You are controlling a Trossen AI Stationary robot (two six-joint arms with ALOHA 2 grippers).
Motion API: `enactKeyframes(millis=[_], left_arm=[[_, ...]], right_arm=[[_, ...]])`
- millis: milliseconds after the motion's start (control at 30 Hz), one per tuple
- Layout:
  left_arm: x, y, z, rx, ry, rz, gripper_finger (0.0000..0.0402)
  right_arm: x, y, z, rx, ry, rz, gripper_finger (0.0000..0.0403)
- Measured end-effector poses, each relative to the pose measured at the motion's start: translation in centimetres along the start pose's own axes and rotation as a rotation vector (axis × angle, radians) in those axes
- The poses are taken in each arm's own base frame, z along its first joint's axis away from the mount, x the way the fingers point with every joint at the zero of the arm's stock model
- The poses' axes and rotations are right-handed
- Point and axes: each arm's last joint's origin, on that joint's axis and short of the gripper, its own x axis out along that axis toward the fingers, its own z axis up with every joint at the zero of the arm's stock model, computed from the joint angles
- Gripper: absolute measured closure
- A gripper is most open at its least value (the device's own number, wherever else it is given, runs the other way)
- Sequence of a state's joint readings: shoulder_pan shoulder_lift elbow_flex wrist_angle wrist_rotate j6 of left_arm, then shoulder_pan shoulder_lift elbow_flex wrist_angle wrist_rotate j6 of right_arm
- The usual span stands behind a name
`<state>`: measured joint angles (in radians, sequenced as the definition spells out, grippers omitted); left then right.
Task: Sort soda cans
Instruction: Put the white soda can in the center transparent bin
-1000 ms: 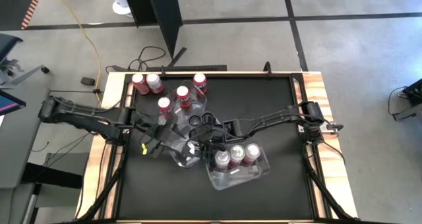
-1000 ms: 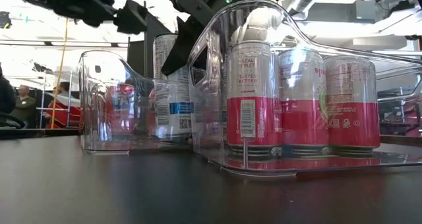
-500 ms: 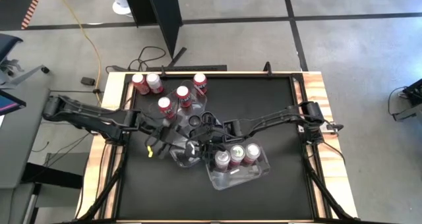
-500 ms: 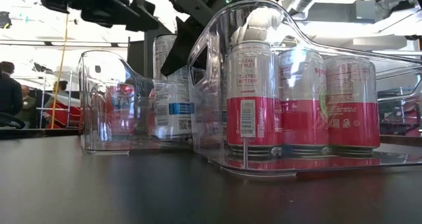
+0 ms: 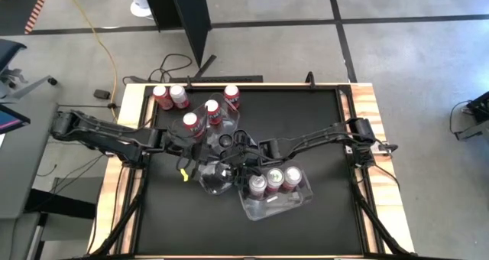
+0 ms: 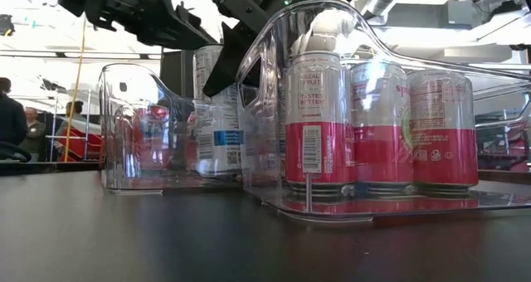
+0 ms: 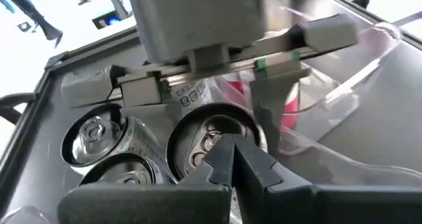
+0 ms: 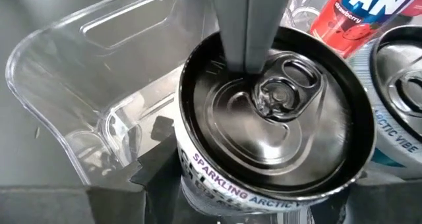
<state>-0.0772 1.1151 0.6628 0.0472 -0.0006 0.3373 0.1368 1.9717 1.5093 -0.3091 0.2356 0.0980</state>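
My left jaws (image 7: 231,159) are pinched together, tips touching, holding nothing; they hover over the silver lid of a can (image 7: 214,135) in my left wrist view; two more silver-topped cans (image 7: 92,133) stand beside it, and a clear tub's (image 7: 343,118) wall curves off to one side. My right jaws (image 5: 233,162) stand apart around a Sparkling Arctic can (image 8: 273,125); the right wrist view shows my left jaws' tips over its lid and my right fingers low on both its sides, with the can upright in a clear plastic tub (image 8: 79,85), and a red strawberry Fanta can (image 8: 356,10) just beyond.

Only the high view shows the whole spread on the black counter (image 5: 306,122): both grippers meet at the middle; three cans (image 5: 273,180) stand in a row in the nearer clear tub (image 5: 286,205); five red-and-white cans (image 5: 170,96) stand toward the far left of the counter, some in the farther clear tub.

The low view alone shows those three as white over red (image 6: 319,124), side by side behind the tub wall; a white can with a blue label (image 6: 217,124) stands in the other tub (image 6: 129,124); people (image 6: 12,124) show far in the room behind.
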Motion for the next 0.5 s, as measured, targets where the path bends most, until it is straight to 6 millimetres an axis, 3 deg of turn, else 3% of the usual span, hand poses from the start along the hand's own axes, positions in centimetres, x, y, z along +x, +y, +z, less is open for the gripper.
enactKeyframes(millis=[500], left_arm=[[0.37,0.43,-0.31,-0.106,0.015,0.027,0.0401]], right_arm=[[0.00,0.00,0.00,0.002,0.000,-0.002,0.0143]])
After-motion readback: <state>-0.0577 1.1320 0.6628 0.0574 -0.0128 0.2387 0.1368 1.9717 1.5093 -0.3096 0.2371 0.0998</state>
